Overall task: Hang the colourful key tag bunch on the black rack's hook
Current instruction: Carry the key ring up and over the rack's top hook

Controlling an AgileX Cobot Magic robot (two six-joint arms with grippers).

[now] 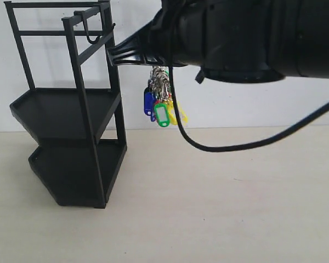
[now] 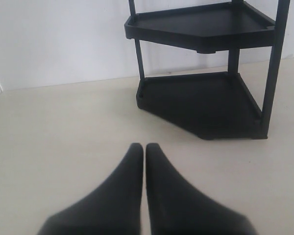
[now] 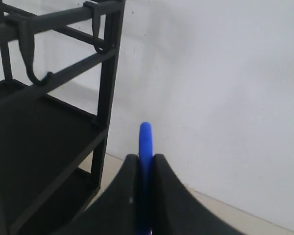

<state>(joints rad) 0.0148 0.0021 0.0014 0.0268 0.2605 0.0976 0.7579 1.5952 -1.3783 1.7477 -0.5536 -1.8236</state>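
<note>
The black rack (image 1: 71, 137) stands at the left on the table. Its curved hook (image 1: 89, 34) hangs from the top bar. My right gripper (image 1: 114, 55) is in the air just right of the rack's top, about level with the hook. It is shut on the blue sleeve (image 3: 145, 139) of the wire ring. The colourful key tag bunch (image 1: 162, 107) dangles under that gripper, clear of the table. In the right wrist view the hook (image 3: 32, 66) is ahead and off to one side of the gripper (image 3: 145, 159). My left gripper (image 2: 144, 147) is shut and empty, low over the table.
A second small hook (image 3: 100, 36) sits on the rack's top bar near its corner post. A black cable (image 1: 219, 145) loops down from the right arm. A white wall stands behind the beige table (image 1: 225, 208). The rack's lower tray (image 2: 201, 100) lies ahead of the left gripper.
</note>
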